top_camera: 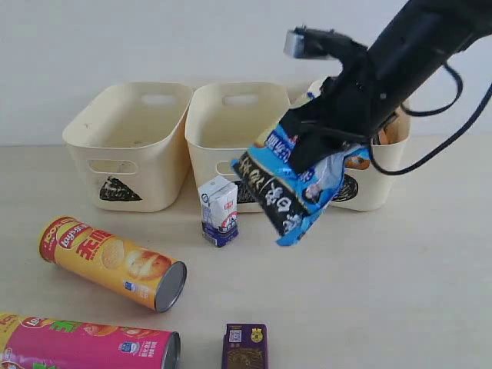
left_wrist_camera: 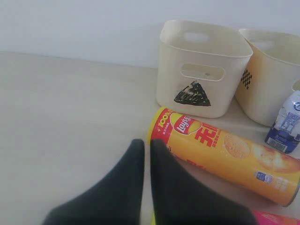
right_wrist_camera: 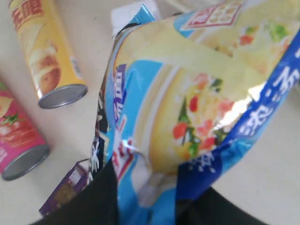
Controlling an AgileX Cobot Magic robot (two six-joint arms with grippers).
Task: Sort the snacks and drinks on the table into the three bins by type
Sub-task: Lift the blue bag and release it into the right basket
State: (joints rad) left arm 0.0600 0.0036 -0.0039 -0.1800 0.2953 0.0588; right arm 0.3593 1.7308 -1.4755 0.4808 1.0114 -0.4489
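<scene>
My right gripper (top_camera: 314,147) is shut on the top of the blue-black-white snack bag (top_camera: 296,192), which hangs in the air in front of the middle and right bins. In the right wrist view the bag (right_wrist_camera: 197,93) fills the frame between the black fingers (right_wrist_camera: 101,197). My left gripper (left_wrist_camera: 146,143) is shut and empty, held high above the table, well away from the yellow-orange tube (left_wrist_camera: 225,159). That tube (top_camera: 111,261) lies on the table (top_camera: 400,292); the magenta tube (top_camera: 84,346) lies at the front left. The white-blue carton (top_camera: 219,210) stands before the middle bin, and the purple carton (top_camera: 244,347) is at the front edge.
Three cream bins stand in a row at the back: triangle-marked (top_camera: 127,146), middle (top_camera: 223,115), and right (top_camera: 380,173) with something orange (top_camera: 390,129) inside. The right arm and its cable cross over the right bin. The left arm does not show in the exterior view.
</scene>
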